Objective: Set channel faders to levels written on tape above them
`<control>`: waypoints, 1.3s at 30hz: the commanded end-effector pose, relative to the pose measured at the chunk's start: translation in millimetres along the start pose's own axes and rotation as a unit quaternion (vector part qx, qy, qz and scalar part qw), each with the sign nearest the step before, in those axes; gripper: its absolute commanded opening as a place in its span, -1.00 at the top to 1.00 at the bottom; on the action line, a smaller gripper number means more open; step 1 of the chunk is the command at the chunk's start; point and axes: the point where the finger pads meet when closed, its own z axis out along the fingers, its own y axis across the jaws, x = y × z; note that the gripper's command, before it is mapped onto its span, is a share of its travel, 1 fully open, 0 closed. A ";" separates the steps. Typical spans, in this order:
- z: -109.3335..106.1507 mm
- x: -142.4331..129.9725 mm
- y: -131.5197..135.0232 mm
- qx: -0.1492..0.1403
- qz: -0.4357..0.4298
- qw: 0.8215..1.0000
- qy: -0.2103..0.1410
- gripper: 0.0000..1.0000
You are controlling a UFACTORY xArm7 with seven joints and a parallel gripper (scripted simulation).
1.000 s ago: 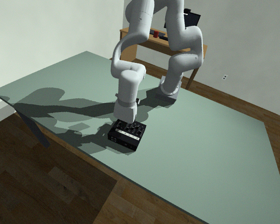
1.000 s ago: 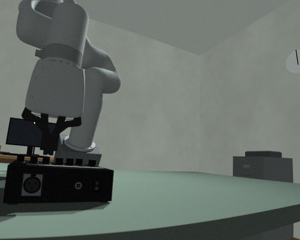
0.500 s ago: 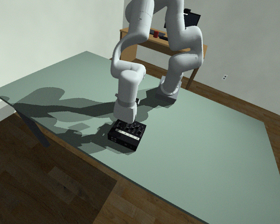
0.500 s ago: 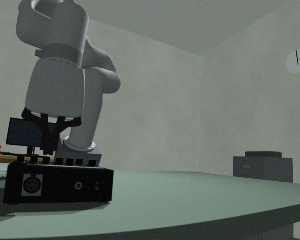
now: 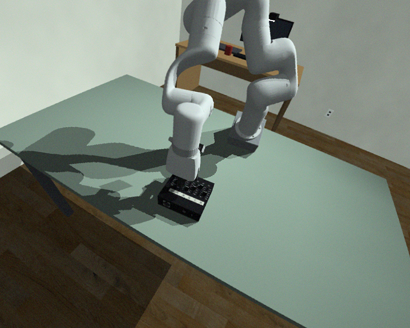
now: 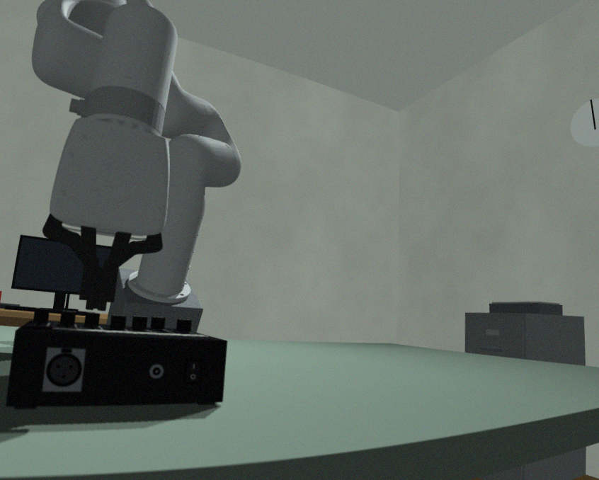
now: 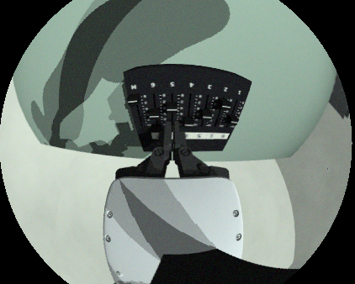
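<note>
Lighting desk [image 5: 183,203] stood on its feet on table [image 5: 300,210], near table's left-front edge in top view, roughly midway along that edge. Arm base [image 5: 244,139] sat on table behind desk, toward far edge. Gripper [image 6: 95,299] hung directly over desk's fader row [image 7: 184,113], fingers pressed together, tips down among fader caps. Wooden side table [image 5: 235,68] with monitor [image 5: 281,26] stood beyond far edge. Filing cabinet [image 6: 525,332] stood past table in exterior view.

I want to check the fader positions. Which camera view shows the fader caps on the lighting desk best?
The wrist view: it looks down on the fader caps and their scales, though the shut gripper hides some. The exterior view shows the caps only side-on above the lighting desk. The top view shows them tiny.
</note>
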 end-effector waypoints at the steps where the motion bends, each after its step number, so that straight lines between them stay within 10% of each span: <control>1: -0.7 -1.0 -0.5 0.001 0.000 1.000 -0.001 1.00; 39: 10.6 -1.0 -0.5 0.001 0.000 1.000 -0.001 1.00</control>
